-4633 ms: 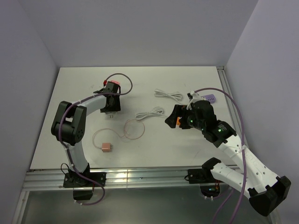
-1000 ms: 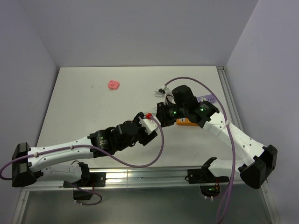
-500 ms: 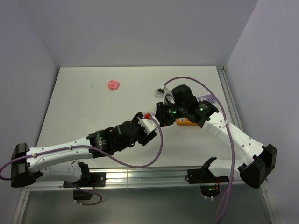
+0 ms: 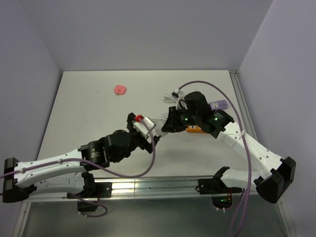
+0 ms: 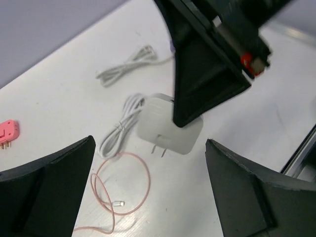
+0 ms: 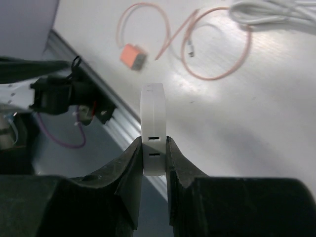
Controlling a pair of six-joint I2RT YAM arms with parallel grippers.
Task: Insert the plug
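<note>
A white square plug (image 5: 170,129) with two metal prongs hangs above the table, and my right gripper (image 6: 154,143) is shut on its flat sides. Seen edge-on in the right wrist view, the plug (image 6: 153,108) shows two slots. From above, the right gripper (image 4: 168,124) hovers over the table's middle. My left gripper (image 4: 149,129) sits just left of it, open and empty. In the left wrist view its fingers (image 5: 59,168) stand wide, well apart from the plug. A purple power strip (image 4: 218,104) lies at the back right.
A pink cable loop (image 5: 123,187) and coiled white cables (image 5: 123,69) lie on the table under the grippers. A small orange adapter (image 6: 133,56) sits near the front rail. A pink plug (image 4: 119,89) lies at the back left, and an orange block (image 4: 193,129) under the right arm.
My left gripper has opened, let go of the white plug and drawn back to the left. The right gripper has shut on the plug, shifted slightly left.
</note>
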